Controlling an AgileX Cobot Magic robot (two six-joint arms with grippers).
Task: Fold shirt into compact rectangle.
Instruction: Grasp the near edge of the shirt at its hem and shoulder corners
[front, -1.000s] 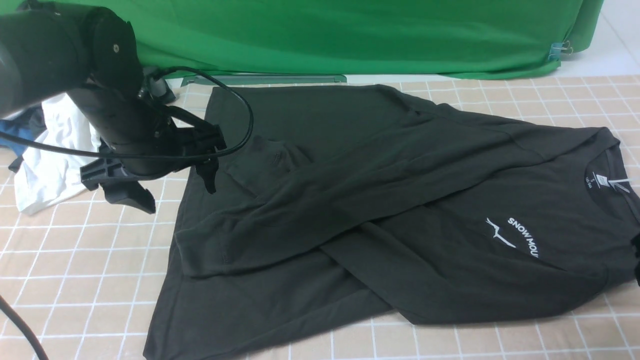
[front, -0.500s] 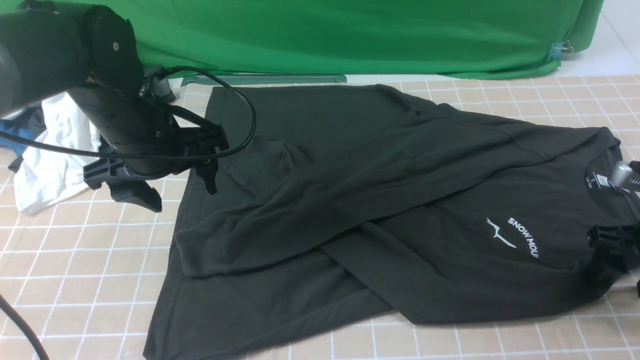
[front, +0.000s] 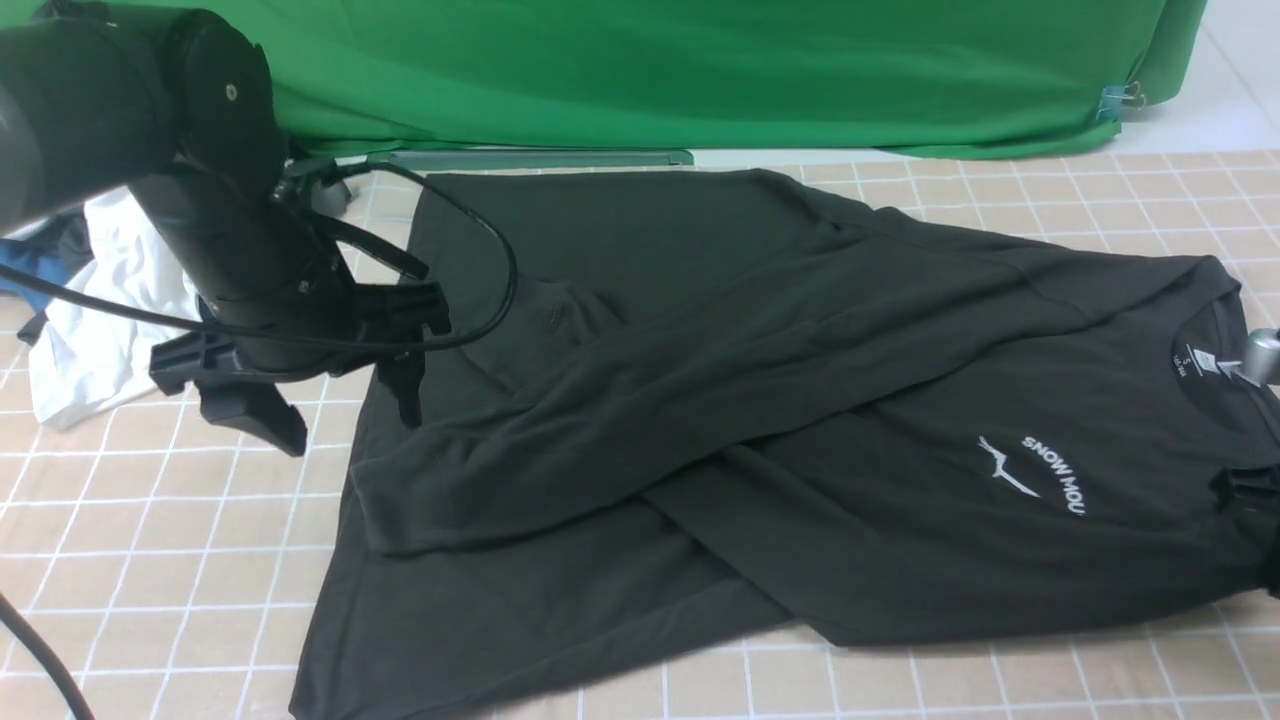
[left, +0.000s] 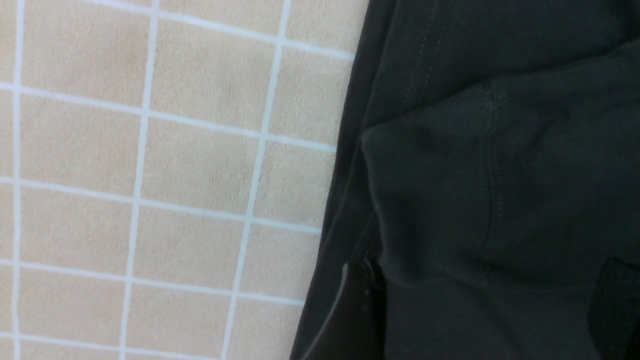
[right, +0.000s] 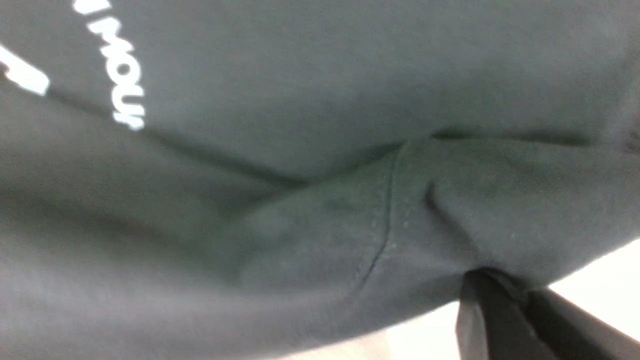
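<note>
Black long-sleeved shirt (front: 700, 330) lying spread on the checked tan surface (front: 150, 530), with an arm at each end of it.

The shirt lies mostly flat, its two sleeves folded in and crossing over the body in long soft ridges. The hem end lies by the left fingers (front: 398, 385), and the collar, with its white neck label (front: 1195, 362), lies by the right fingers (right: 492, 315). A white mountain outline and the letters "SNOW MOU" show on the chest near the right fingers. The left fingers stand wide apart, holding nothing, over the shirt's edge with a stitched cuff between them. The right fingers are closed tight on a pinch of fabric at the shirt's border, which puckers around a seam there. A crumpled white garment (front: 100, 330) sits beyond the left fingers, away from the shirt.
</note>
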